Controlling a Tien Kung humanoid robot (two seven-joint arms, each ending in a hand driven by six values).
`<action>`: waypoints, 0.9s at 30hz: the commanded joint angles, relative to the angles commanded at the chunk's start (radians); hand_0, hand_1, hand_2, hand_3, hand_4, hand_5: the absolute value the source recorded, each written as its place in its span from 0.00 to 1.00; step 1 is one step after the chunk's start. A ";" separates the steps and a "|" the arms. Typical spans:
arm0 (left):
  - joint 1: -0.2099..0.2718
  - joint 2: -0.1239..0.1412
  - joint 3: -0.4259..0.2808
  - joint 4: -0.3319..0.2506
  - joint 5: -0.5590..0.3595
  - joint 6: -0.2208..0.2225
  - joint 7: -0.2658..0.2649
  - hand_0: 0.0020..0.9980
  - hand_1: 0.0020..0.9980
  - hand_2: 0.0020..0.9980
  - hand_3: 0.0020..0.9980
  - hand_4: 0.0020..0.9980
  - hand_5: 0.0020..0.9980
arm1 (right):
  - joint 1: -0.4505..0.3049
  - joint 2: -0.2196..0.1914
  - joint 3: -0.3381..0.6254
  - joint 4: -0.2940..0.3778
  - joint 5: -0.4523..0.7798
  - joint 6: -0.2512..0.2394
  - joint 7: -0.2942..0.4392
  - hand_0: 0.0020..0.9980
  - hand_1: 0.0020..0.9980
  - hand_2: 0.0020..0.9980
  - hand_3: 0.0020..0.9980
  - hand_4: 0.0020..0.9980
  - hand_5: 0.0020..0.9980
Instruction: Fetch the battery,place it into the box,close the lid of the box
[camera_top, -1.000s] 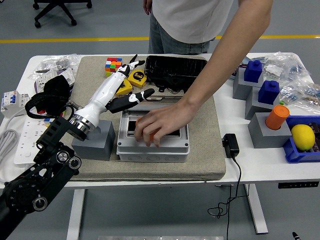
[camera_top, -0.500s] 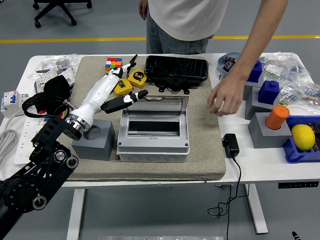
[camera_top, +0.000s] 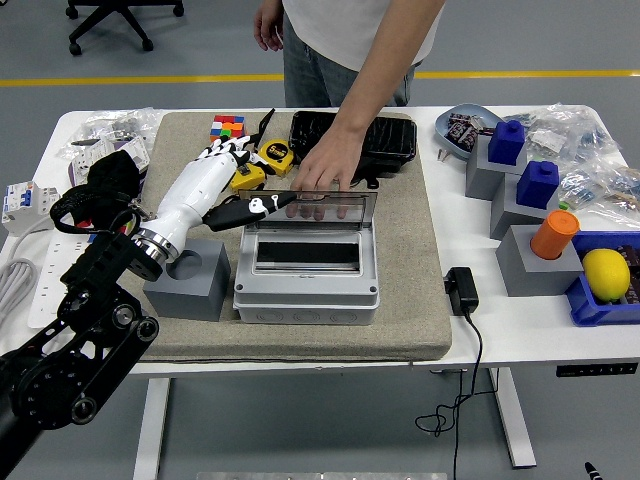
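Observation:
The grey box sits on the beige mat with its clear lid standing open; the inside looks dark and I see no battery in it. A person's hand rests on the lid's top edge from the far side. My left hand, white with black fingers, hovers just left of the lid with its fingers spread, holding nothing; one finger points at the lid's left end. An orange cylinder, possibly the battery, stands on a grey block at the far right.
A grey block with a round hole stands left of the box under my wrist. Tape measures, a colour cube and a black case lie behind. Blue-topped blocks, a lemon and a charger are on the right.
The person's hand left the box with something orange under it, swung out right, then came back onto the lid's top edge. My left hand edged slightly toward the lid.

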 joint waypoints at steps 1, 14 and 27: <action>0.000 0.000 0.001 -0.002 0.000 0.001 -0.001 1.00 1.00 0.95 0.58 1.00 1.00 | 0.000 0.000 0.000 0.000 0.000 0.000 0.000 0.81 0.73 0.74 0.78 1.00 1.00; 0.011 0.003 0.021 -0.018 0.011 -0.012 0.004 1.00 1.00 0.86 0.32 1.00 1.00 | -0.002 -0.001 -0.004 0.000 0.002 0.000 -0.001 0.81 0.73 0.74 0.78 1.00 1.00; 0.037 0.018 0.066 -0.055 0.000 -0.020 0.007 1.00 1.00 0.83 0.27 1.00 1.00 | -0.003 -0.002 -0.006 0.000 0.005 0.000 -0.001 0.81 0.73 0.74 0.78 1.00 1.00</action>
